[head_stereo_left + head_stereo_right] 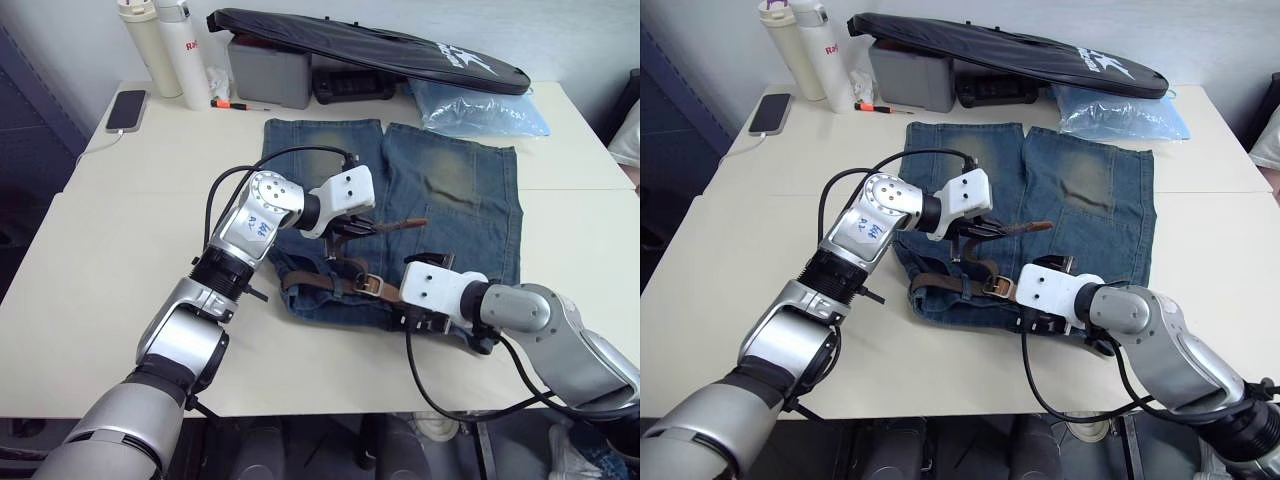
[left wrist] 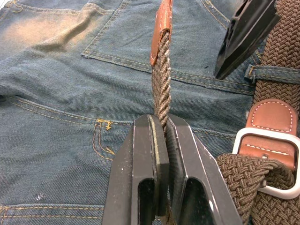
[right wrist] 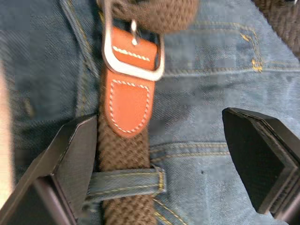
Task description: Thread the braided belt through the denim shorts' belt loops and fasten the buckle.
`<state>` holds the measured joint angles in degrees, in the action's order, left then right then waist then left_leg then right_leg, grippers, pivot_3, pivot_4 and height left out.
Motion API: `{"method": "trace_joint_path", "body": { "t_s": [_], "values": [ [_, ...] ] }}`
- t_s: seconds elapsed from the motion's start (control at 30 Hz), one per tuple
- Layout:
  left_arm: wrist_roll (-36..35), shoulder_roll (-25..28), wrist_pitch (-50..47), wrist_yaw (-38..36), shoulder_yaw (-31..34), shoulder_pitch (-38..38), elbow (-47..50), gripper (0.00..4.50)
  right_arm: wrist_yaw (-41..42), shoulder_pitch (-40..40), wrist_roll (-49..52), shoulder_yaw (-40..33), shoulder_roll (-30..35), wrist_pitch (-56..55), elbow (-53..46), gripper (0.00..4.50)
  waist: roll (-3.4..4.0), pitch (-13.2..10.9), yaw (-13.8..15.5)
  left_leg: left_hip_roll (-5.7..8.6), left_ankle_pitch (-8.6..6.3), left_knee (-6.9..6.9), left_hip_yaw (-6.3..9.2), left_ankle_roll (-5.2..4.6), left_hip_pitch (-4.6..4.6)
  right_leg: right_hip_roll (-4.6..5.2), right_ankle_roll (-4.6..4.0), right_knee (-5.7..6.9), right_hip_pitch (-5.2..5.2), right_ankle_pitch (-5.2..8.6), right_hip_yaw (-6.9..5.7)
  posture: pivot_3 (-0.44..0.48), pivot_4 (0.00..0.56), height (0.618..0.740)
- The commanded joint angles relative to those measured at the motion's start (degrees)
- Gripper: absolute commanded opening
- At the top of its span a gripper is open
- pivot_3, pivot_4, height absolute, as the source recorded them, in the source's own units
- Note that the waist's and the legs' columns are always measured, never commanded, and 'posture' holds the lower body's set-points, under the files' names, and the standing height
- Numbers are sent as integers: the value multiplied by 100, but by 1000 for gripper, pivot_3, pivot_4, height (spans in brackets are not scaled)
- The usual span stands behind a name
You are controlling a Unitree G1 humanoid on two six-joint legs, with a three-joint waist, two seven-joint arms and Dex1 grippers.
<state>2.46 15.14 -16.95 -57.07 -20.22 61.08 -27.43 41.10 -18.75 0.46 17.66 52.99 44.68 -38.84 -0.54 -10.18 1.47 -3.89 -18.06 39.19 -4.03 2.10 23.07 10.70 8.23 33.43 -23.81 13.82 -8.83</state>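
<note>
On the white table (image 1: 100,270), your right gripper (image 3: 164,154) stood spread wide over the buckle (image 3: 133,58) at the near waistband of the denim shorts (image 1: 450,200). Your left gripper (image 2: 161,140) pinched the braided belt (image 2: 161,89) near its tip. Beyond lay a black bag (image 1: 380,45), bottles (image 1: 165,45) and a phone (image 1: 127,108).

My 2 head eyes are looking down over the table (image 1: 120,300); my 2 wrist cameras are hovering close, both seeing the buckle (image 2: 276,159).
</note>
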Motion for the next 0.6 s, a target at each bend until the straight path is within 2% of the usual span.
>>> {"method": "trace_joint_path", "body": {
  "t_s": [0.03, 0.37, 0.6],
  "values": [
    [-70, -9, 29, -10, 116, 15, 234, 0, 150, 47, 181, -201, -43, 118, -340, 4434, 0, 0, 0, 0, 0, 0, 0, 0, 0, 0, 0, 0, 0, 0, 0, 0, 150, 740],
    [-62, -78, 55, -28, 96, 22, 233, 0, 140, 199, -150, 10, 64, -58, -179, 4434, 0, 0, 0, 0, 0, 1, 0, -1, -1, 0, 0, 2, 0, 0, 0, 0, 150, 740],
    [-76, -59, 37, -59, 102, -4, 283, 0, -127, 39, -538, -3, -179, -314, 84, 4434, 0, 0, -1, 0, 0, 2, 0, 0, 0, 0, 0, 2, 1, 0, 0, 0, 150, 740]
  ]
}}
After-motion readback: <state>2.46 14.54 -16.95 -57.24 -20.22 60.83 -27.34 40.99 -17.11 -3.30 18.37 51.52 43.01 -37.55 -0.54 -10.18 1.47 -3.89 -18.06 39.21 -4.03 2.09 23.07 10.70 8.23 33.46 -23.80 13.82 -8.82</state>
